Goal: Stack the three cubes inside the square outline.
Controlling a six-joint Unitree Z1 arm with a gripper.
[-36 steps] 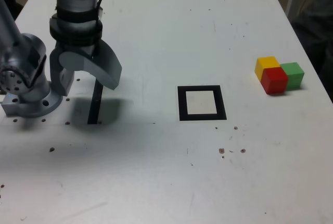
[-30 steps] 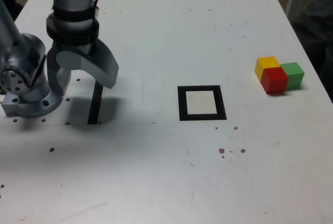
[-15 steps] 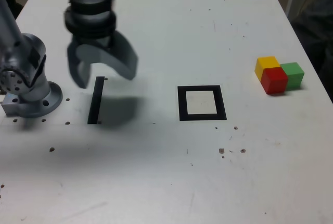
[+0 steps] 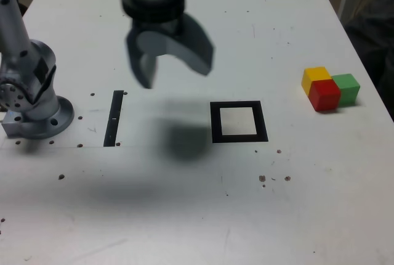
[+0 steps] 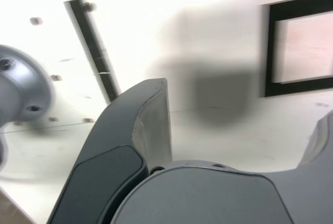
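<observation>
Inside square outline [image 4: 239, 122] nothing, claw [image 4: 169, 61] agape

1. The red cube [image 4: 324, 95] sits on the table at the exterior view's right, nearest the camera in its cluster.
2. The yellow cube [image 4: 315, 77] touches it on the left, behind.
3. The green cube [image 4: 347, 88] touches it on the right.
4. The square outline [image 4: 238, 121] [image 5: 299, 44], thick black with a white centre, lies flat mid-table, empty, well apart from the cubes.

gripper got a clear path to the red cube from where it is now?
Probably yes. The gripper hangs open and empty above the table, and only the flat square outline lies between it and the red cube. Yellow and green cubes touch it, crowding the grasp.
</observation>
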